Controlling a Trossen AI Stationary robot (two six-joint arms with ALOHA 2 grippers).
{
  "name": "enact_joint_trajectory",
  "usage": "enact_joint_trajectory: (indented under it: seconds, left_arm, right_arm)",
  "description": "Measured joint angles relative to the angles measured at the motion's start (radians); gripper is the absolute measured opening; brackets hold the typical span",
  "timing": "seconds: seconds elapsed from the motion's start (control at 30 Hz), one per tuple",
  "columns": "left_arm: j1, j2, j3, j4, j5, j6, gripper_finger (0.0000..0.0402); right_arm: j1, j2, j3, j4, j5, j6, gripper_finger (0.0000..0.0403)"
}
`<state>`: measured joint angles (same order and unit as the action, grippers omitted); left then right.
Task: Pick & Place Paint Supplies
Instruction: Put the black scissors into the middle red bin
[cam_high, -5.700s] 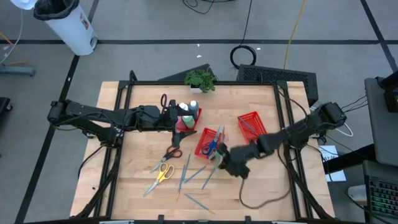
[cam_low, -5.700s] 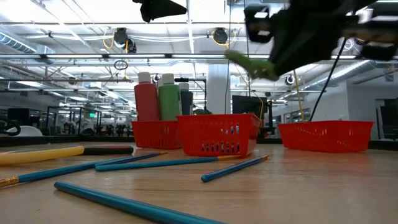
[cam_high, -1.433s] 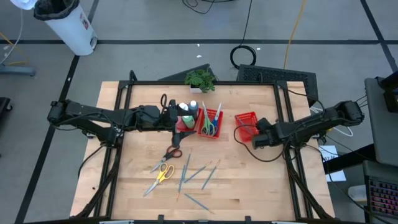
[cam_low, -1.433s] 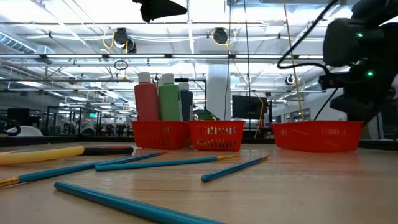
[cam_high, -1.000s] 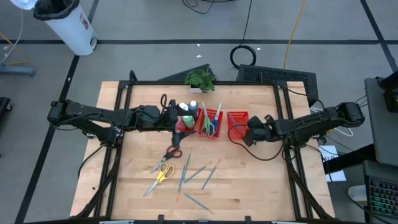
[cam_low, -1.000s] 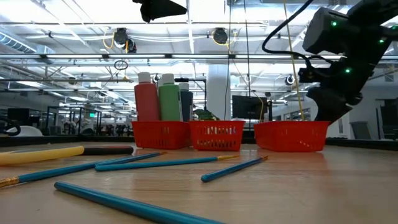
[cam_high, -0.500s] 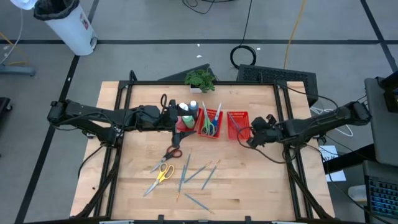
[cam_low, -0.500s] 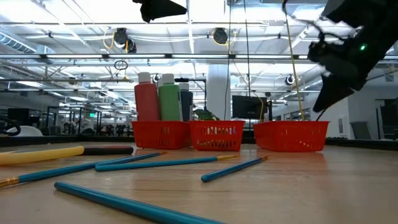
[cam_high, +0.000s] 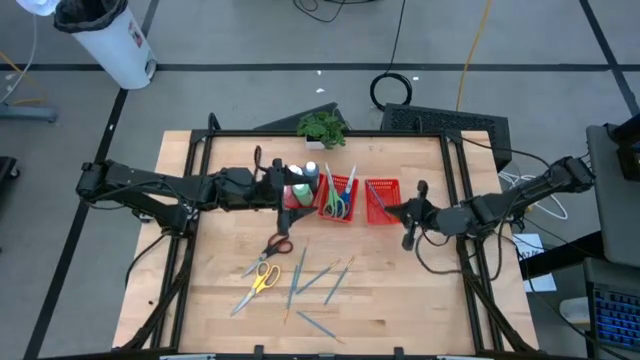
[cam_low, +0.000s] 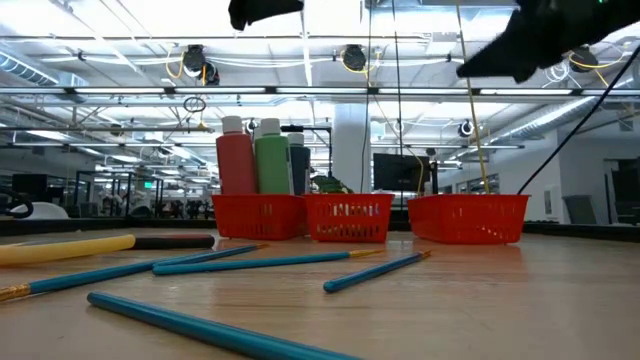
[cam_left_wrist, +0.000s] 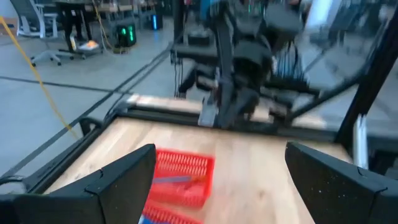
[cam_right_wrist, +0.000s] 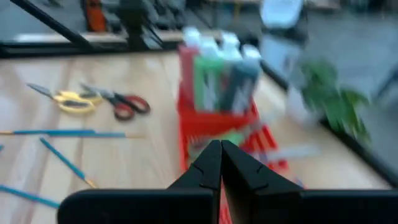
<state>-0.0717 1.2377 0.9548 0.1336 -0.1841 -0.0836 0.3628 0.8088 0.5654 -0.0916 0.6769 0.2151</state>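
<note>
Three red mesh trays stand in a row at the far middle of the table. The left one (cam_high: 301, 196) holds paint bottles (cam_low: 255, 155), the middle one (cam_high: 337, 198) scissors, the right one (cam_high: 380, 199) a brush. Red-handled scissors (cam_high: 279, 243), yellow-handled scissors (cam_high: 263, 277) and several thin brushes (cam_high: 312, 281) lie loose on the near half. My left gripper (cam_high: 279, 188) hangs open above the bottle tray, nothing between its fingers (cam_left_wrist: 134, 180). My right gripper (cam_high: 401, 214) is shut and empty, raised in the air just right of the right tray.
A small potted plant (cam_high: 321, 128) stands at the far edge behind the trays. The wood to the right of the trays and along the near right of the table is bare. A dark cable (cam_high: 440, 262) hangs from the right arm over the right edge.
My right gripper has risen from the side of the right tray and tipped up from pointing down to nearly level, staying shut. The tray stands where it was. My left arm has kept still.
</note>
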Motion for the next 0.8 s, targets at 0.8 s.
enact_joint_trajectory:
  seconds: [0.8]
  left_arm:
    - [-0.035, 0.026, -0.018, -0.66, 0.025, -0.352, 0.0365]
  right_arm:
    - [-0.036, -0.013, -0.318, 0.731, -0.236, -0.258, 0.0]
